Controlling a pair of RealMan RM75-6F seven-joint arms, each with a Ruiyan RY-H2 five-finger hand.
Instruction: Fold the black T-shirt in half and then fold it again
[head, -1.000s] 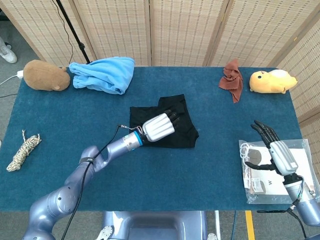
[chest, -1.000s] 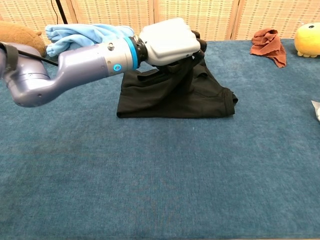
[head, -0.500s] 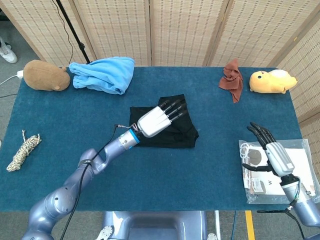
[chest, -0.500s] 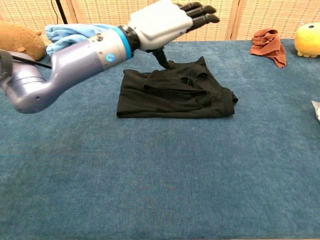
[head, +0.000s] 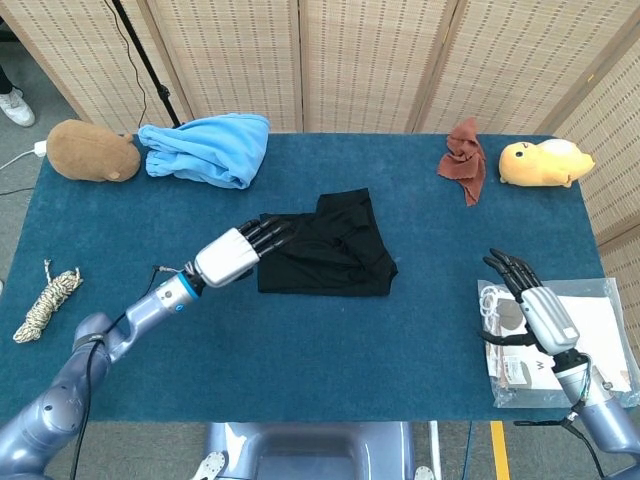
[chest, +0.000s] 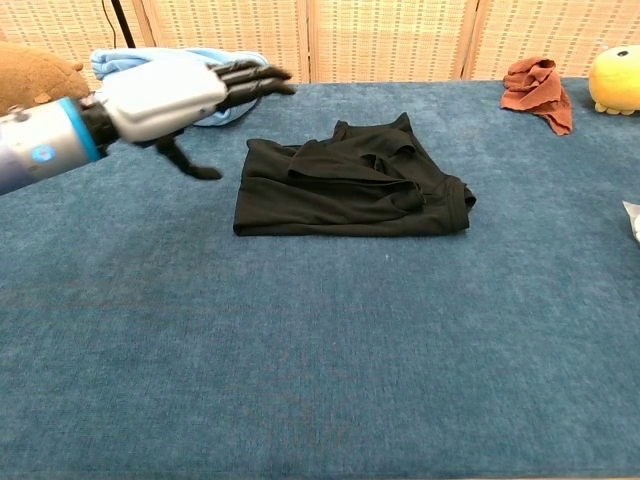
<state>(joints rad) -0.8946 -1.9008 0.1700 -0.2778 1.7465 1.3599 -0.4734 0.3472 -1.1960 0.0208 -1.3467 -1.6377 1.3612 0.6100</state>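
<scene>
The black T-shirt (head: 335, 246) (chest: 350, 190) lies only partly folded, in an uneven, slightly rumpled shape, on the blue table, near its middle. My left hand (head: 240, 252) (chest: 175, 95) hovers open just left of the shirt, fingers stretched toward it, holding nothing. My right hand (head: 530, 310) is open at the table's right front, above a clear plastic bag; the chest view does not show it.
A light blue cloth (head: 210, 148) and a brown plush (head: 92, 151) lie at the back left. A rust-coloured rag (head: 464, 158) and a yellow plush (head: 545, 163) sit at the back right. A rope bundle (head: 45, 300) lies at the left edge; a plastic bag (head: 590, 345) at the right front.
My left hand moved off the shirt and drew back to the left, leaving the shirt partly folded on the table. My right hand shifted slightly nearer the table's front edge.
</scene>
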